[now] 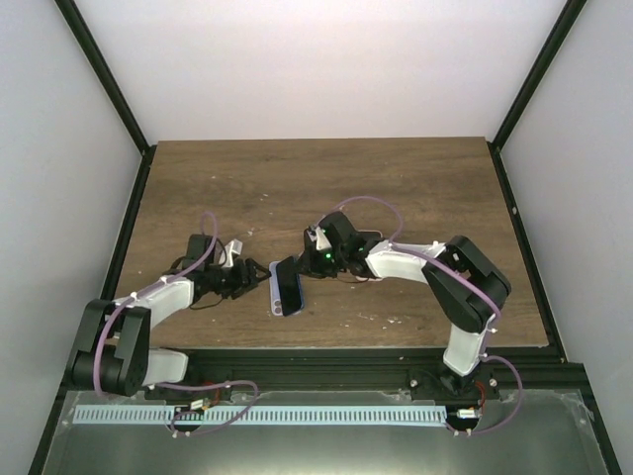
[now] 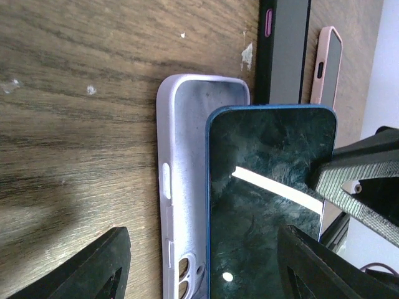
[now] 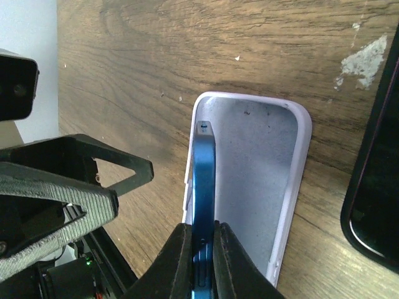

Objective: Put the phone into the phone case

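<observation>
The lavender phone case (image 2: 187,156) lies open side up on the wooden table; the top view shows it (image 1: 282,305) between the two arms. The blue-edged phone (image 3: 204,180) stands on its long edge, tilted over the case (image 3: 262,180), with its lower edge over the case's middle. My right gripper (image 3: 202,249) is shut on the phone's edge. The phone's dark glass (image 2: 268,205) leans over the case's right half. My left gripper (image 2: 202,274) is open, its fingers (image 2: 81,268) straddling case and phone, with a gap of table on the case's side.
A black phone (image 2: 283,50) and a pink-cased phone (image 2: 327,62) lie just beyond the case; the black phone (image 3: 374,187) is close to the case's right side. The right gripper's ribbed finger (image 2: 368,193) sits at the phone's far edge.
</observation>
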